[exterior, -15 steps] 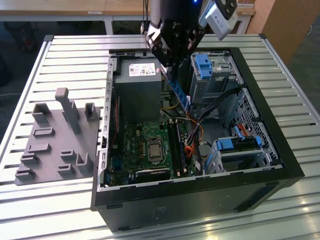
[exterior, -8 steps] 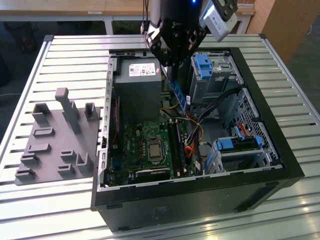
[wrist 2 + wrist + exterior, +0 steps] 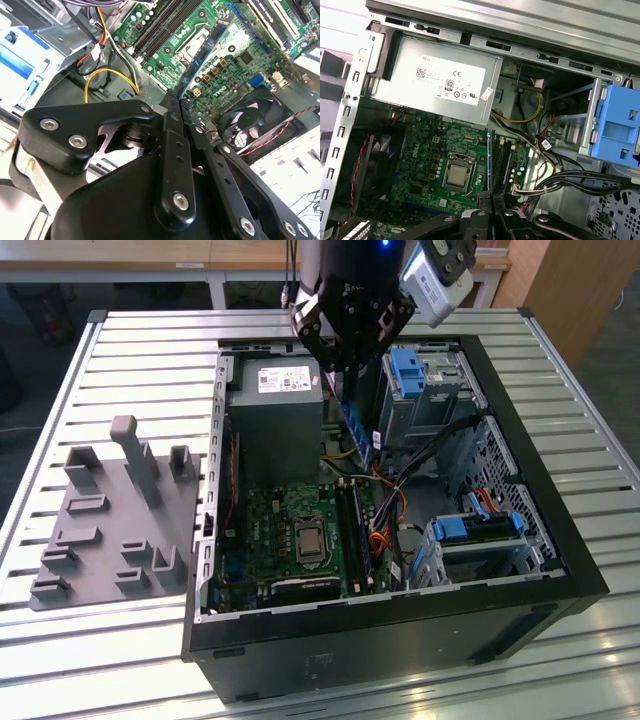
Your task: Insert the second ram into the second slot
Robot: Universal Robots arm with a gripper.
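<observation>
the pincer is hanging high over the open case, jaws pinching tight on the top of the ram, and the blue stick is dangling on edge, well above the board. in the first wrist view it's lining up edge-on over the slots just beside the socket; which slot is which, i can't tell from here. to my eye this is calling for a straight, upright descent, stick running parallel to the slot, both ends seating evenly, no twisting. crowding things: cables are spilling right beside the slots on the exterior view's right, the psu is sitting near the slots' far end, a blue drive tab is sitting just beside the pincer. a grey fixture is lying on the tabletop, well clear
</observation>
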